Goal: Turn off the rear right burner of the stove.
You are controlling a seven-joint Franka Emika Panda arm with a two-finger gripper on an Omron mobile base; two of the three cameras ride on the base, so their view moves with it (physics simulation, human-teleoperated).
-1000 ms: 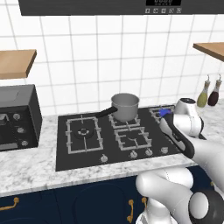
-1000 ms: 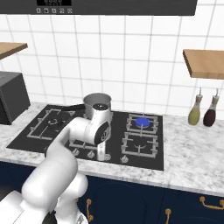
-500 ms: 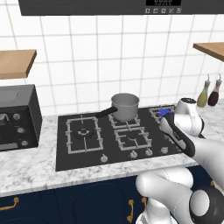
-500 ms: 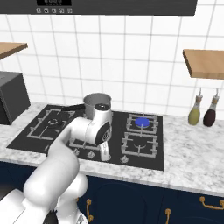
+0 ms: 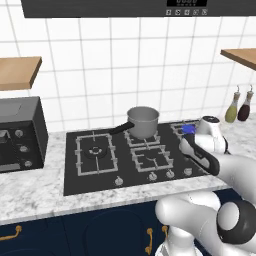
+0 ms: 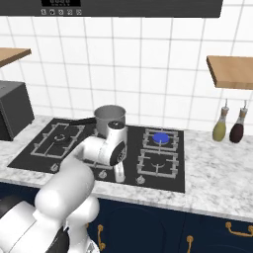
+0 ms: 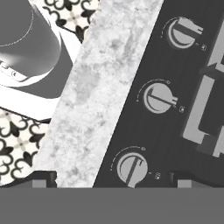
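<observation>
Blue flame on rear right burner (image 6: 161,138); arm half-hides it.

White arm bent forward and down, hand pointing steeply downward, fingers (image 7: 43,177) spread wide apart.

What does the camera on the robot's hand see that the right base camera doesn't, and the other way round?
The hand view alone gives a close look at three knobs with their pointer marks, and patterned floor tiles past the counter edge. The right base view alone shows the rear right burner glowing blue, a grey pot, two bottles and wooden shelves. Both show the stove and the marble counter.
</observation>
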